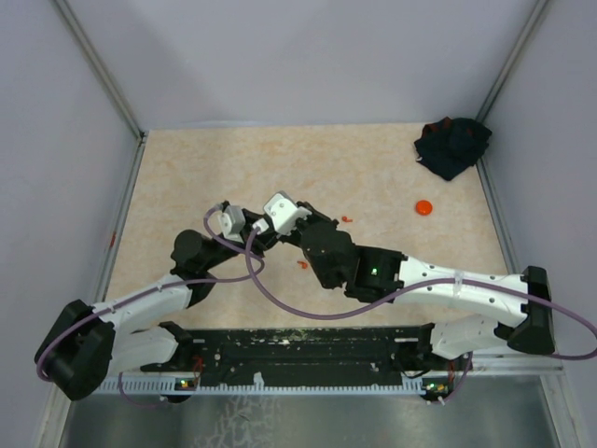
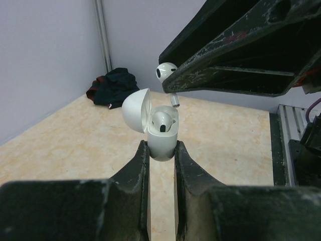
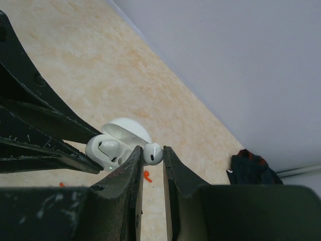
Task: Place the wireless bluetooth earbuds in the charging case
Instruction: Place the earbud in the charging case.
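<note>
**one earbud seated, the other held over the open case**

the left gripper [image 2: 161,150] is clamped on the lower body of the charging case [image 2: 163,144], one finger on each side. in the left wrist view the case stands upright in the middle of the frame, its long axis running up and down. its lid [image 2: 135,110] is swung open and leans toward the upper left.

the case holds a seated earbud [image 2: 163,120] in the well nearer the left wrist camera. its rounded head sticks up above the rim and a dark port faces the camera. its stem is hidden inside.

the right gripper [image 3: 152,154] pinches the loose earbud [image 3: 153,153] by its bulb, the fingers closed on either side. in the left wrist view the loose earbud [image 2: 165,71] hangs just above the case, right of the lid. its bulb is at the top and its stem points down and slightly right toward the case opening. the stem tip is just over the rim; whether it touches cannot be told.

in the top view both grippers meet at centre left of the worktop [image 1: 373,159]. small red bits [image 1: 347,217] lie right of them, an orange disc [image 1: 424,206] farther right, and a dark cloth [image 1: 452,145] at the upper right corner.
</note>
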Controlling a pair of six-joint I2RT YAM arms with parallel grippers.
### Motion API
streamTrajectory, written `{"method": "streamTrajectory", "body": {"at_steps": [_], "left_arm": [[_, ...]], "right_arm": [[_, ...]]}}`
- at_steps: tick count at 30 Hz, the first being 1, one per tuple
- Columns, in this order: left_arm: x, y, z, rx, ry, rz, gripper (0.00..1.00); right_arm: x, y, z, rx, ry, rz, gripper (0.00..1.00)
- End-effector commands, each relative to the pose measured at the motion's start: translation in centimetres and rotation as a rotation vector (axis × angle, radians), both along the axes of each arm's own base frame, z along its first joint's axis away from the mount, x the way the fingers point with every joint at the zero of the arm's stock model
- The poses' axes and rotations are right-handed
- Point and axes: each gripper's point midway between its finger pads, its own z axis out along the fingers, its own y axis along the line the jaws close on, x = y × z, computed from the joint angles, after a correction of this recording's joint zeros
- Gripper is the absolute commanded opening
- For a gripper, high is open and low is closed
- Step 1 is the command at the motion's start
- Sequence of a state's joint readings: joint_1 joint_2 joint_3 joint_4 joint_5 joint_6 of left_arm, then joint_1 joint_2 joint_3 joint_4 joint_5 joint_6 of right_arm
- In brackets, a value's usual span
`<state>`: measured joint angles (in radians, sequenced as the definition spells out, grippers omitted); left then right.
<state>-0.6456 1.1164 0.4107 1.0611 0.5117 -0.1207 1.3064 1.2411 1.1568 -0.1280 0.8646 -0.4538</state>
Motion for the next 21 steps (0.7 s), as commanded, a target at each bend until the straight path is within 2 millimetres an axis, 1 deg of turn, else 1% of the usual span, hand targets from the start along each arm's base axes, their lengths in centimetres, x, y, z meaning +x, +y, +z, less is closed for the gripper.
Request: {"method": "streamTrajectory", "body": {"at_steps": [1, 8, 16, 21], "left_arm": [[-0.6, 0.0, 1.6, -0.061, -0.027, -0.014, 0.00], [-0.8, -0.3, 1.9, -0.068, -0.025, -0.033, 0.00], [-0.7, -0.4, 1.9, -0.073, -0.021, -0.023, 0.00], [-0.3, -0.3, 1.5, -0.059, -0.024, 0.003, 0.00]], "right_arm": [[0.0, 0.5, 0.3, 0.020, -0.016, -0.008, 0.16], [0.0, 0.9, -0.1, 0.013, -0.013, 0.003, 0.15], [-0.5, 1.4, 0.0, 0.017, 0.006, 0.037, 0.16], [-0.8, 1.9, -0.2, 0.030, 0.038, 0.060, 0.16]]}}
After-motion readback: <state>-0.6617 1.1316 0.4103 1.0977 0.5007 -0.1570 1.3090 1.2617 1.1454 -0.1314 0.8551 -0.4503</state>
